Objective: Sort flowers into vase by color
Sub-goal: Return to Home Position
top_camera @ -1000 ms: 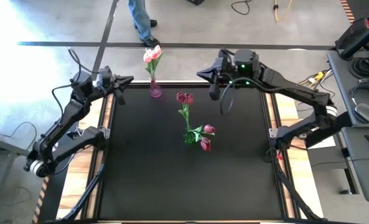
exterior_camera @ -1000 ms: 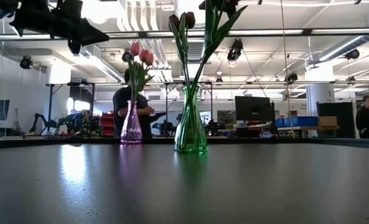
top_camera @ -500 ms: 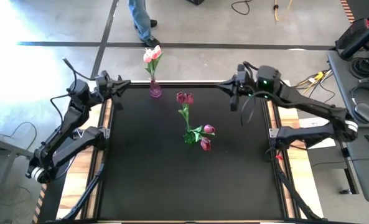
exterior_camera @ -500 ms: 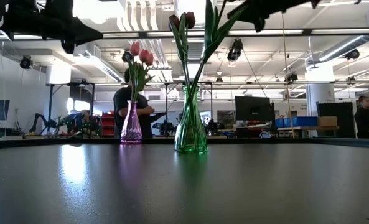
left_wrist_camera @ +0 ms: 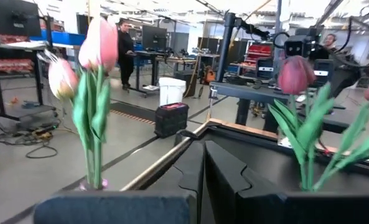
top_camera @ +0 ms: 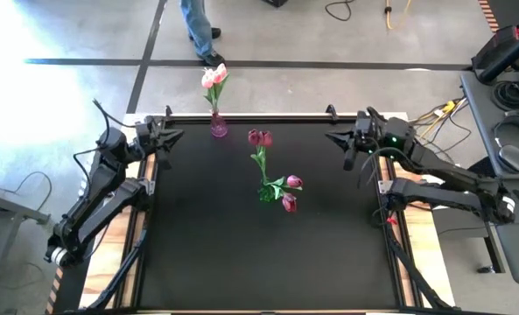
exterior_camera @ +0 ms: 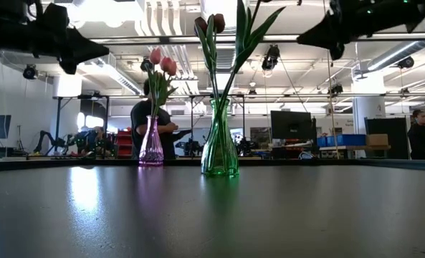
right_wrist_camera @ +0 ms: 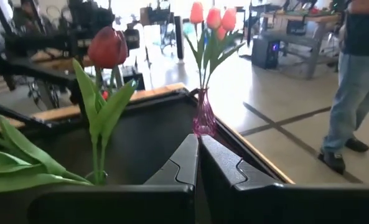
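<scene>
From above, the left gripper (top_camera: 169,136) sat at the black table's (top_camera: 206,254) far-left corner and the right gripper (top_camera: 336,138) at its far-right. At table level, pale pink tulips (exterior_camera: 161,61) stood in the slim violet glass vase (exterior_camera: 151,147), and dark red tulips (exterior_camera: 216,22) in the green glass vase (exterior_camera: 219,147). In each wrist view, that arm's jaws were pressed together, empty.

My counter (exterior_camera: 305,215) is black and smooth, with a soft sheen that mirrors the green vase (exterior_camera: 219,147) and violet vase (exterior_camera: 151,143), both glossy clear glass. My left pincer (left_wrist_camera: 204,152) looks matt dark plastic.
</scene>
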### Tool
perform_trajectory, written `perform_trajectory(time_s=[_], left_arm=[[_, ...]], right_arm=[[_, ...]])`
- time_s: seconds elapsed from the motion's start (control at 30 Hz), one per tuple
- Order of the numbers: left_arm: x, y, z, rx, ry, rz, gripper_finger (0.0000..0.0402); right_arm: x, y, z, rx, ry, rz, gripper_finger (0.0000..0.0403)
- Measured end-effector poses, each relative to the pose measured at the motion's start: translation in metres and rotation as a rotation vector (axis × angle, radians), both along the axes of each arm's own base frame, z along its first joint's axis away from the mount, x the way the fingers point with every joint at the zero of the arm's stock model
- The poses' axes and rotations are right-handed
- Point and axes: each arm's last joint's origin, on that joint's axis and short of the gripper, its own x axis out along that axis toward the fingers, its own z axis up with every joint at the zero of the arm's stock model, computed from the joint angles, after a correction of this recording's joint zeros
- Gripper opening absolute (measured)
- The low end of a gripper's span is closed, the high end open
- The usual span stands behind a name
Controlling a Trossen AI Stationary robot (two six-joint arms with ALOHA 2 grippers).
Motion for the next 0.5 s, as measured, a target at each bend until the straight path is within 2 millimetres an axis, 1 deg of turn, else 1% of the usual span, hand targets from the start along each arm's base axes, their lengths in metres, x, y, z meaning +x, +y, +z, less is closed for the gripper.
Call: perform_trajectory(time_s=[0.1,0.2,0.27,0.4,0.5], left_arm=[[-0.003,-0.005,-0.011,-0.019,-0.016,-0.010,0.0000],[-0.006,-0.013,-0.017,-0.009,-0.039,-0.034,0.0000],[-0.009,-0.018,-0.018,-0.003,-0.066,-0.045,0.0000],[-0.015,-0.030,-0.016,0.014,-0.109,-0.055,0.0000],[-0.017,-0.035,-0.019,-0.048,-0.124,-0.063,0.0000]], right_arm=[[-0.011,0.007,-0.009,0.015,-0.038,-0.017,0.0009],[-0.020,0.013,-0.020,0.052,-0.061,-0.021,0.0009],[-0.025,0.016,-0.029,0.055,-0.059,-0.022,0.0009],[-0.038,0.023,-0.046,0.004,-0.069,-0.025,0.0009],[-0.045,0.028,-0.061,0.005,-0.113,-0.016,0.0009]])
